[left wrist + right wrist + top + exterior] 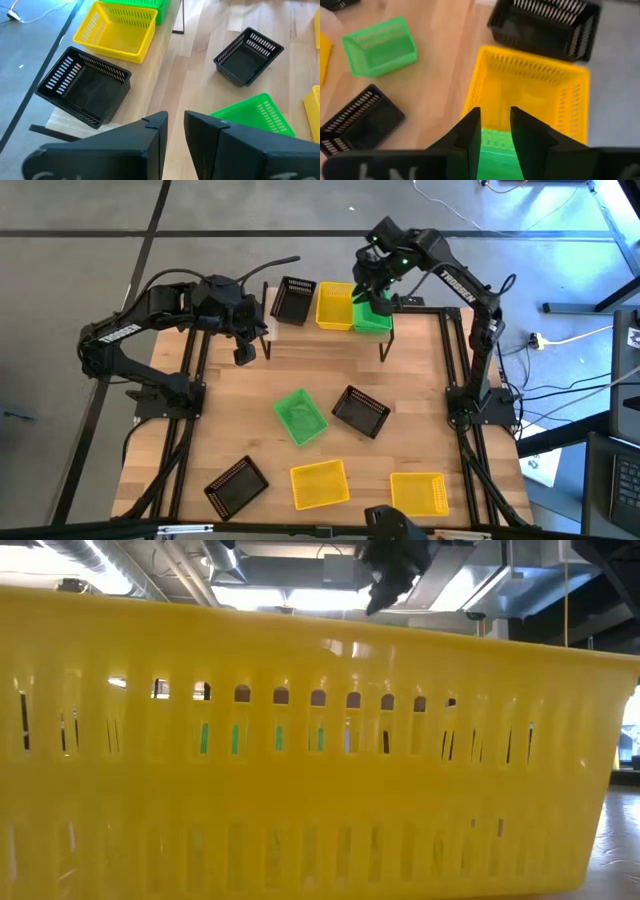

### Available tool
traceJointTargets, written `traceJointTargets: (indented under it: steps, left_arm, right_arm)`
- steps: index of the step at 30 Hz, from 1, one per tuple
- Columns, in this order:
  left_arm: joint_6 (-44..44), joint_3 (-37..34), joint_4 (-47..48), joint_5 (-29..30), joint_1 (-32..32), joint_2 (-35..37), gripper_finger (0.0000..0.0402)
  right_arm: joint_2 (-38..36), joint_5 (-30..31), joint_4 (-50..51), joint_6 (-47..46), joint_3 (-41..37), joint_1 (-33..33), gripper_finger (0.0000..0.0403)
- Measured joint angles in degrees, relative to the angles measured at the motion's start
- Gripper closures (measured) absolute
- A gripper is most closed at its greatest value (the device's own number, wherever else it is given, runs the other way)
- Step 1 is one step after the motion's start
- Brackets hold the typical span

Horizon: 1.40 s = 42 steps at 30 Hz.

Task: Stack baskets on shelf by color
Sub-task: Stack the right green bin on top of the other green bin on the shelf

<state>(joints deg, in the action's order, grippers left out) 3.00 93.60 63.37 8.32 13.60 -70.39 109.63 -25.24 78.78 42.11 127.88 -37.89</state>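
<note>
The shelf (320,331) stands at the table's far edge and carries four baskets: a black one (293,300), a yellow one (335,306) and two green ones stacked one (375,320) in the other. My right gripper (372,288) is above the stacked green baskets' far left corner, open. My left gripper (243,352) hovers open over the table by the shelf's left end, touching nothing. On the tabletop lie another green basket (301,416), two black ones (360,411) (236,485) and two yellow ones (319,483) (419,492). My right gripper comes from above, pointing down, with a green basket's wall (495,150) showing in the narrow gap between its two fingers. It isn't pinched there. The basket sits on the shelf beside the yellow one (530,95).
In the low view one yellow basket (300,760) fills nearly the whole picture. The loose baskets are scattered over the table's middle and near half. The black arm bases stand at the table's left and right edges. Bare wood lies between the shelf and the loose baskets.
</note>
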Motion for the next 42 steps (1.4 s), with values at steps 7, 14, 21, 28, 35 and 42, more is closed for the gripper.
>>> traceJointTargets:
  steps: [7,14,21,28,35,42]
  left_arm:
    - [-0.01,0.00,-0.01,0.00,-0.01,0.00,0.0345]
    - [-0.04,0.00,0.00,0.00,0.01,0.00,0.0345]
    - [-0.04,0.00,0.00,0.00,-0.01,0.00,0.0345]
    - [-0.04,0.00,0.00,-0.01,0.00,0.00,0.0345]
    - [-0.04,0.00,0.00,-0.02,-0.01,0.00,0.0345]
    - [-0.04,0.00,0.00,-0.02,-0.01,0.00,0.0345]
  right_arm:
    - [0.06,2.96,-1.13,0.13,-5.23,-0.04,0.0301]
    - [0.04,10.40,-0.88,-1.79,-5.30,-0.08,0.0301]
    - [0.06,10.63,-0.96,-2.52,-4.24,0.09,0.0301]
    - [0.04,10.81,-1.13,-2.82,0.33,0.24,0.0301]
    - [0.04,10.85,0.35,-2.84,0.06,-0.04,0.0301]
    - [0.04,16.58,1.21,-2.87,0.00,-0.40,0.0301]
